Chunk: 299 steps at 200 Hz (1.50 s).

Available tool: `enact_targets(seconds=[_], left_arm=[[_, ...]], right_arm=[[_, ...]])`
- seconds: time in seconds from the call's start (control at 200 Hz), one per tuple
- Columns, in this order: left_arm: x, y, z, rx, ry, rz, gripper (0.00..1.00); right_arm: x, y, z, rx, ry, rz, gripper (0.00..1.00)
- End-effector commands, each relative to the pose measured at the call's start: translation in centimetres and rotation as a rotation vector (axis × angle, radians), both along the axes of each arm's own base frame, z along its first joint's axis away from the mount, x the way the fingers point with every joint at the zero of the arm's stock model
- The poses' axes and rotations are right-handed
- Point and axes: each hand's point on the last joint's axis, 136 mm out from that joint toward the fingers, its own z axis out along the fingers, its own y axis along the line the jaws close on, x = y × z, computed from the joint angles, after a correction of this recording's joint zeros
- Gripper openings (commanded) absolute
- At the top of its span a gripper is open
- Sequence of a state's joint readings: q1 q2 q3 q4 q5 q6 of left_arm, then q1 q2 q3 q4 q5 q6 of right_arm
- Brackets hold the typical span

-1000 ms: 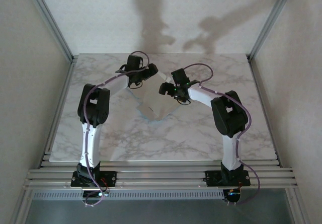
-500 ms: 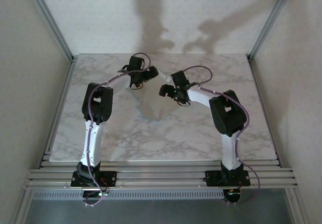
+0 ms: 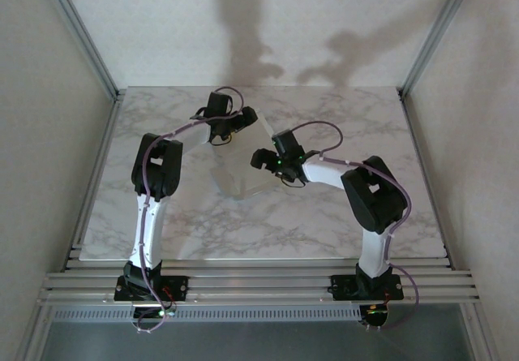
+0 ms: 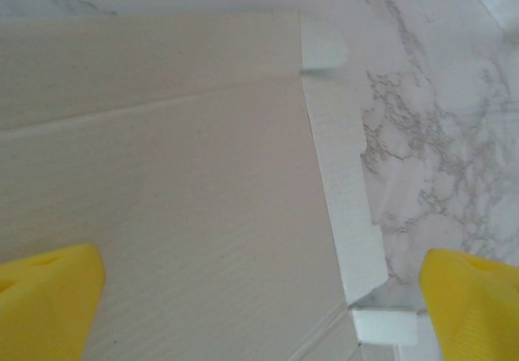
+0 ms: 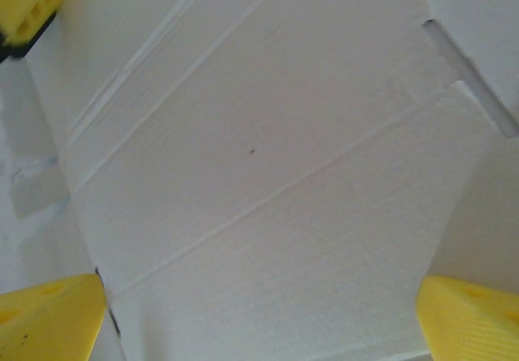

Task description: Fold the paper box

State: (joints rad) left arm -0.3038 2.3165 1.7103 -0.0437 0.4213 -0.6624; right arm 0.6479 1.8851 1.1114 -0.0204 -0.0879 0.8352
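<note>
Top external: paper box (image 3: 235, 174) lies pale face up; left gripper (image 3: 248, 118) gapes at its far edge, right gripper (image 3: 261, 160) gapes over its right side.

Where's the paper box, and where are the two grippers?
paper box (image 3: 239, 174), top view, middle of its pale face.
left gripper (image 4: 259, 300), left wrist view, midway between its yellow fingertips.
right gripper (image 5: 259, 320), right wrist view, midway between its yellow fingertips.

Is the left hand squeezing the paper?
No, the left hand is open, its yellow fingers spread far apart over the paper.
</note>
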Motion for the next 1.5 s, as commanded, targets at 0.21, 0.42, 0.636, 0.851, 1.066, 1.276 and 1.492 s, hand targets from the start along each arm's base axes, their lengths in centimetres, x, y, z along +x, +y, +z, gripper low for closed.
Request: enact_targets(seconds=[0.21, 0.42, 0.636, 0.851, 1.066, 1.276, 1.492], left_arm=[[-4.1, -3.6, 4.0, -0.139, -0.043, -0.141, 0.99], [-5.6, -2.0, 3.3, -0.073, -0.022, -0.137, 0.99], [-7.9, -0.9, 10.0, -0.12, -0.166, -0.103, 0.99], [-13.5, 2.4, 9.0, -0.077, -0.076, 0.001, 0.99], [-19.4, 4.9, 7.9, -0.16, -0.041, 0.122, 0.99], [-22.6, 4.6, 7.5, -0.231, -0.029, 0.145, 0.99], [-23.9, 1.7, 6.4, -0.279, 0.006, 0.102, 0.99]], right_arm=[[-4.9, 2.1, 1.6, 0.095, 0.034, 0.021, 0.99], [-5.8, 1.5, 2.0, 0.074, 0.011, 0.075, 0.99], [-6.0, 1.5, 5.1, 0.101, -0.09, 0.175, 0.99], [-3.3, -0.3, 6.5, 0.083, -0.114, 0.191, 0.99], [1.1, -0.9, 7.4, 0.039, -0.128, 0.202, 0.99], [6.3, 0.9, 7.9, 0.014, -0.14, 0.224, 0.99], [10.2, 3.1, 6.7, -0.005, -0.12, 0.228, 0.99]])
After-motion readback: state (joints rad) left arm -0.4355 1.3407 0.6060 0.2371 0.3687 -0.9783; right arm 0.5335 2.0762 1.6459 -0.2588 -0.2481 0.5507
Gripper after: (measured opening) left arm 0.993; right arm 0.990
